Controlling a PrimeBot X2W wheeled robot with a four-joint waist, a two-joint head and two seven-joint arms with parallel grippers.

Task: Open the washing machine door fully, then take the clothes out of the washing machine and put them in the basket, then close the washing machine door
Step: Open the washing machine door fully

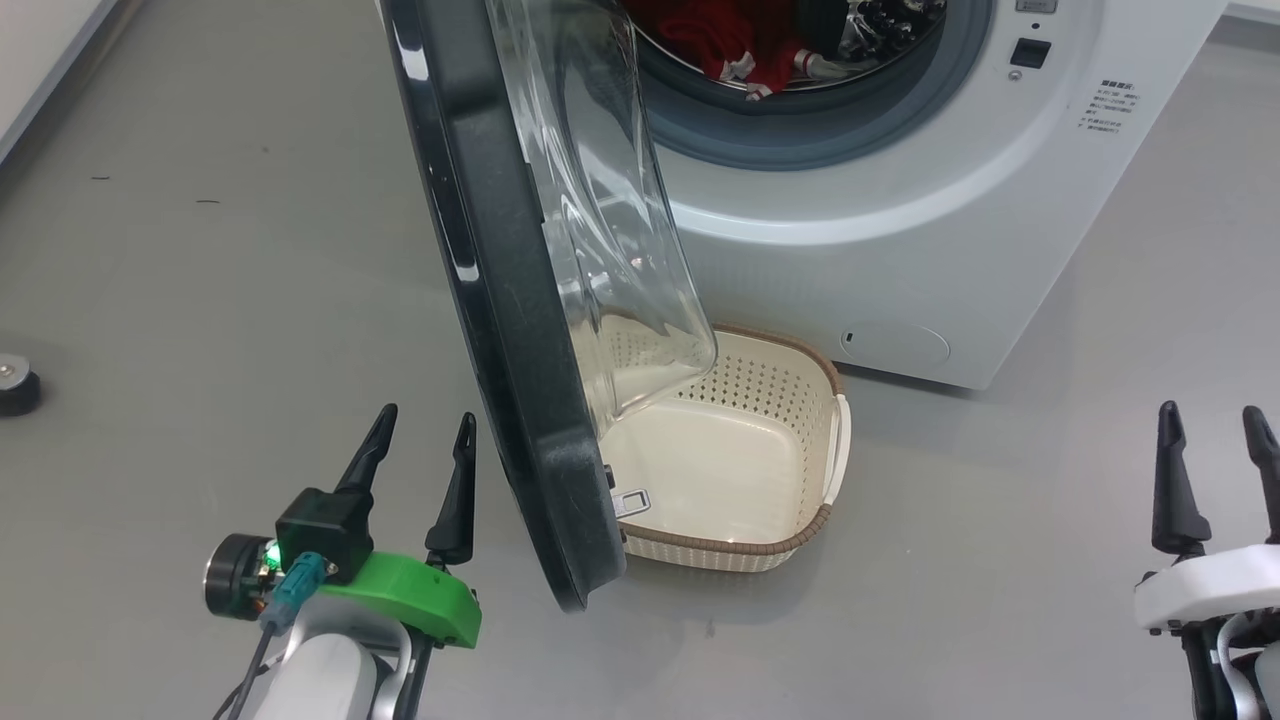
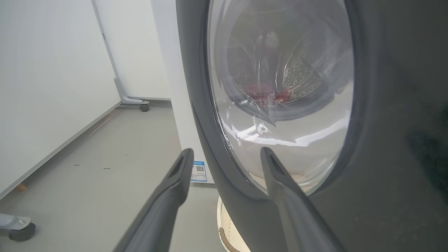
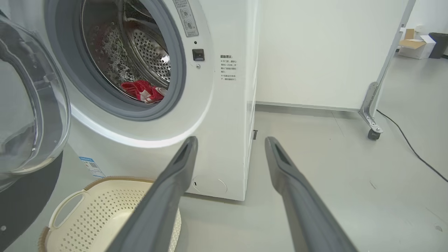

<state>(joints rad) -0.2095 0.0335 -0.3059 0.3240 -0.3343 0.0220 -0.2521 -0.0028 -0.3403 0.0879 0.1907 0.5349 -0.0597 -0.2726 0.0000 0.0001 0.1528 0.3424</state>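
At 10 o'clock over the basket (image 1: pixel 770 385), the door (image 1: pixel 500 300) is seen half-swung; clothes (image 1: pixel 715 35) could be deflected by it. Left gripper (image 1: pixel 420 425) and right gripper (image 1: pixel 1215 420) are spread, empty.

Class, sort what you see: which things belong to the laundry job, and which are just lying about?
Job: door, washing machine, red clothes, basket.
Lying about: caster wheel, cardboard box.
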